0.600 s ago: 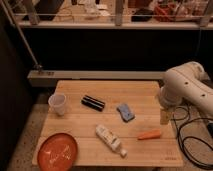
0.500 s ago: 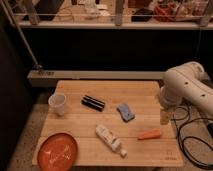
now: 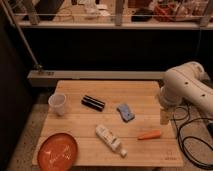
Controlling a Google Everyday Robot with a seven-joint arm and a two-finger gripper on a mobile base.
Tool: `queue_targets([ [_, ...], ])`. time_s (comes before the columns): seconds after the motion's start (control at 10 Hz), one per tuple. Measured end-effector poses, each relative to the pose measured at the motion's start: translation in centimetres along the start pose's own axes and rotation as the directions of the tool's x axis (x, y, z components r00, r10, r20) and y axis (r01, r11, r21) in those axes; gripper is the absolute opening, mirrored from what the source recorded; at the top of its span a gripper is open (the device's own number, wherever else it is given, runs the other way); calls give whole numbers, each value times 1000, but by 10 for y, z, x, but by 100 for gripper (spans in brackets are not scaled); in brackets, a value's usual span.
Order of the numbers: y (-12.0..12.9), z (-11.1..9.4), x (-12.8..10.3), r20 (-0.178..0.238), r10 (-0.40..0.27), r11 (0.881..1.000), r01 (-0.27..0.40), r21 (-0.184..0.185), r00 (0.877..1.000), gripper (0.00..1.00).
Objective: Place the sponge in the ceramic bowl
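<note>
At the right edge of the wooden counter point(image 3: 115, 90), the gripper point(image 3: 164, 116) hangs just below the white arm point(image 3: 187, 87), its fingers point(image 3: 163, 119) pointing down and set apart, holding nothing and touching none of the objects. The arm enters from the right side as a thick, rounded white elbow, bent so that its lower segment drops to the counter's rim; a dark cable point(image 3: 192, 145) loops on the floor beneath it. The sponge point(image 3: 125, 112), a small blue rectangular pad with a darker edge, lies flat near the middle of the counter, on the viewer's left of the fingers and apart from them, turned slightly askew. The ceramic bowl point(image 3: 42, 146), a wide, shallow orange-red dish with faint pale marks inside, sits at the near left corner, well apart from the fingers and from the sponge. A slim orange object point(image 3: 149, 135) lies nearest the fingers, just in front of them and a little to the left. A white tube point(image 3: 110, 140) rests diagonally, farther from the fingers than the orange object and nearer than the bowl. A black ribbed block point(image 3: 93, 103) lies just beyond the sponge on the side away from the fingers, and a small white cup point(image 3: 57, 103) stands upright farther still, near the left edge.
</note>
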Motion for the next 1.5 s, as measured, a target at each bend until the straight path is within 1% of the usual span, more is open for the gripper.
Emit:
queue_targets([
  [0.8, 1, 1, 0, 1, -1, 1000, 1, -2, 1000, 80],
  [0.9, 0, -1, -1, -7, -9, 1000, 9, 4, 1000, 80],
  [1.0, -2, -4, -7, -13, -38, 999, 38, 13, 999, 80],
  [1.1, -4, -7, -21, -19, -75, 997, 76, 20, 997, 80],
  [1.2, -5, -8, -28, -26, -98, 995, 98, 26, 995, 80],
  [1.3, -6, -9, -29, -32, -112, 993, 113, 31, 993, 80],
  [1.5, -8, -11, -29, -45, -168, 984, 170, 45, 985, 80],
])
